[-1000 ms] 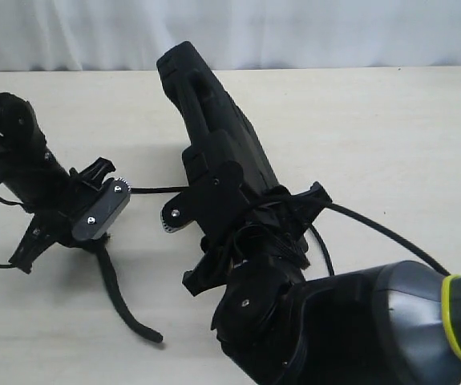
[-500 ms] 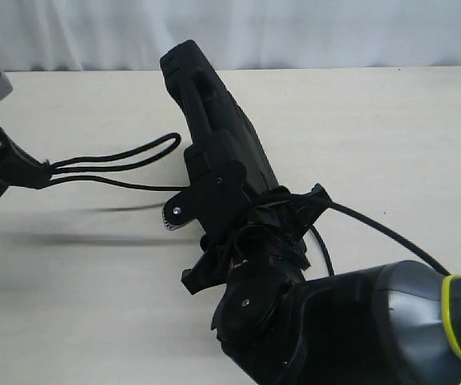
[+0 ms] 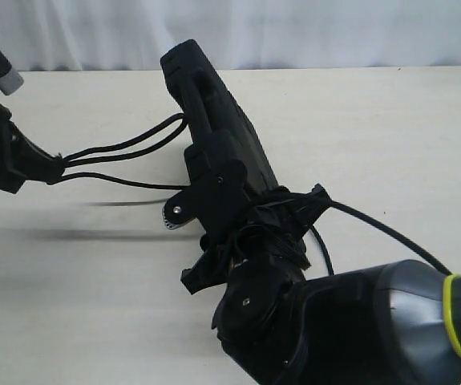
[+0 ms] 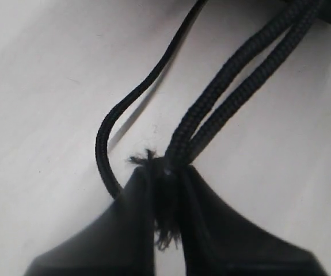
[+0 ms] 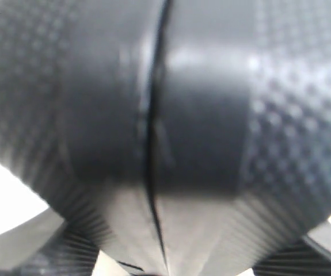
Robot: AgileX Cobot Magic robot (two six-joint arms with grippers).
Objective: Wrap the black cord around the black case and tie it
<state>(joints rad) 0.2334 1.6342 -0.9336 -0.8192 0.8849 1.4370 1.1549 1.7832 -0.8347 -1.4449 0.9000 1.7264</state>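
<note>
Across the full width of the exterior view lies the pale table (image 3: 390,144), backed by a white curtain (image 3: 294,32).

1. Right arm (image 3: 350,329): fills the near right corner of the exterior view. Its grey body carries a yellow-green band. A glossy cable (image 3: 382,233) arcs from the wrist down to the body.

2. Black case (image 3: 214,112): raised off the table at its far end and tilted, long axis running from the right arm toward the curtain. The handle slot (image 3: 194,88) is at the far, upper end. In the right wrist view the textured case (image 5: 205,132) fills almost the whole picture, blurred at close range.

3. Right gripper (image 3: 266,191): clenched on the near end of the black case, one finger flat against the side that faces the left arm, the other on the opposite side.

4. Left gripper (image 3: 50,170): positioned at the left edge of the exterior view, well apart from the case. The left gripper (image 4: 168,190) is clamped on the black cord; the fingers (image 4: 125,230) are held slightly apart by it.

5. Black cord (image 3: 122,148): two strands run side by side from the left gripper to the case just below the handle slot, clear of the table. A third, single strand (image 3: 118,183) runs lower to the case. In the left wrist view the doubled braided cord (image 4: 234,86) enters the fingers.

6. Frayed tuft (image 4: 165,230): protrudes between the fingers at the pinch point.
</note>
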